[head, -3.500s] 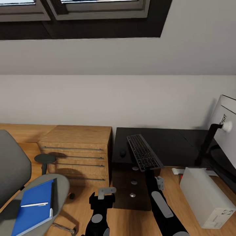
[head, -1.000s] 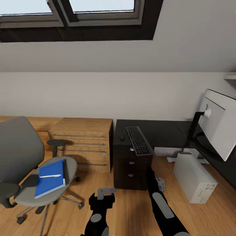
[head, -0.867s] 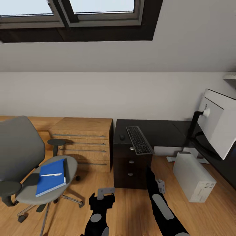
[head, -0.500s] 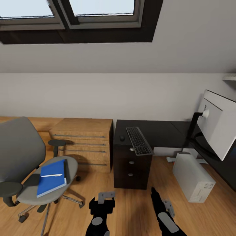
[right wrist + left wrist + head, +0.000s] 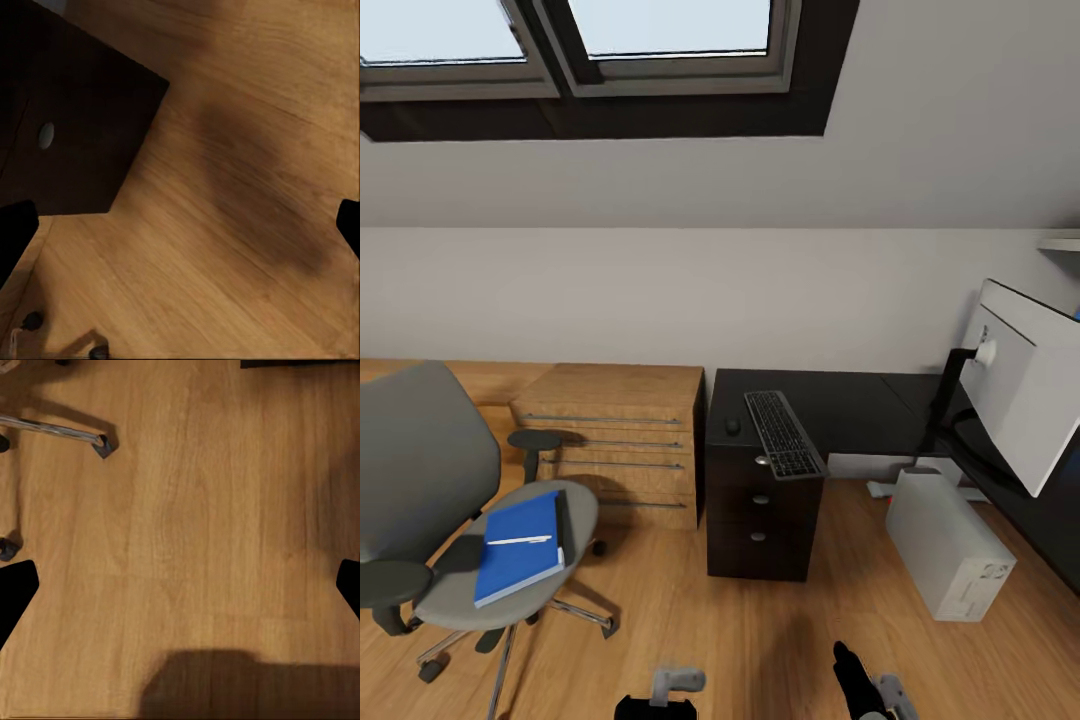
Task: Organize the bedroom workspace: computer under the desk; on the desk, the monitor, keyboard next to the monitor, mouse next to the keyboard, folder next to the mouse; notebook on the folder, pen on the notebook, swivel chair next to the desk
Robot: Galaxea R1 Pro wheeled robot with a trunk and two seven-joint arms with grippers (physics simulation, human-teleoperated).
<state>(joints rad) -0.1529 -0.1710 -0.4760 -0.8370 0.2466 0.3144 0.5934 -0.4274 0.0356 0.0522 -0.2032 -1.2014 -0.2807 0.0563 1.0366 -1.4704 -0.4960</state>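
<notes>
The grey swivel chair stands at the left with the blue folder on its seat. A thin white pen lies on the folder. I cannot tell whether the dark strip along the folder's right edge is the notebook. The keyboard lies on the black desk, its near end over the front edge, with the mouse to its left. The monitor stands at the right, back toward me. The computer sits on the floor. Left gripper and right gripper hang open over the wood floor.
A low light-wood cabinet stands between chair and desk. The desk's dark drawer unit has round knobs, one of them near my right gripper. A chair leg with caster lies near the left gripper. Both arm ends sit low.
The view has backed away from the desk. The right gripper, earlier at the keyboard's near end, is now apart from it. Both arms have sunk toward the bottom edge.
</notes>
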